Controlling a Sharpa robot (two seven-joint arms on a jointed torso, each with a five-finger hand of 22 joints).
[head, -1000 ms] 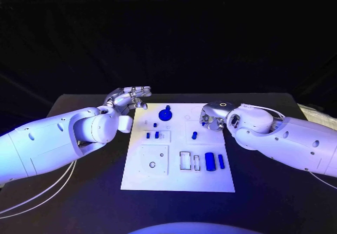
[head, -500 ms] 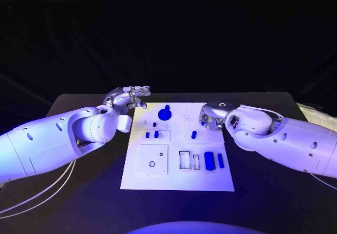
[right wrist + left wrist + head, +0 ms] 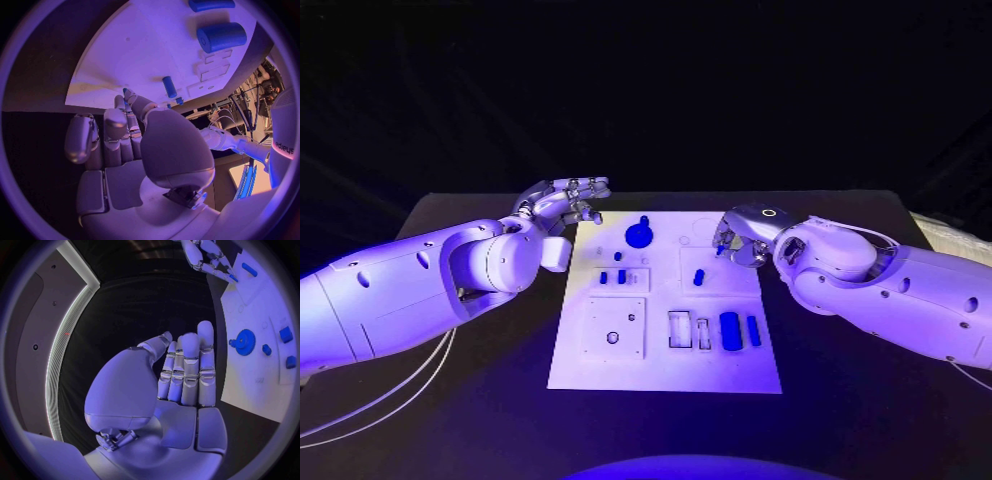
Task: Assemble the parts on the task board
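**Now: both hands at the far end of the task board, one small blue part pinched**

Task board [image 3: 666, 372] lies flat in the middle of the black table [image 3: 877, 400], long side running away from the robot.

Left hand [image 3: 564, 204] hovers over the table just beside the board's far left corner. Left wrist view shows its fingers [image 3: 189, 371] straight and pressed side by side, thumb close alongside, nothing in the palm.

Right hand [image 3: 740, 238] sits over the board's far right edge, turned down toward the surface. A small blue part [image 3: 721, 250] shows at its fingertips in the head view; in the right wrist view the thumb and one finger meet around a blue tip [image 3: 125, 91], with the other fingers [image 3: 81, 137] curled beside them. Reads as a pinch on that part.

Parts on the board:
- blue gear [image 3: 639, 236] at the far middle, a small knob just beyond it; also seen from the left wrist [image 3: 244, 342].
- short blue peg [image 3: 698, 277] near the right hand, lying on the white surface [image 3: 169, 86].
- two small blue blocks [image 3: 613, 277] on the left side, mid-board.
- thick blue cylinder [image 3: 730, 325] and a thinner blue rod [image 3: 754, 332] side by side on the near right; both also in the right wrist view [image 3: 221, 36].
- rectangular recesses [image 3: 679, 329] just left of the cylinder; a square plate with a hole [image 3: 615, 330] on the near left.
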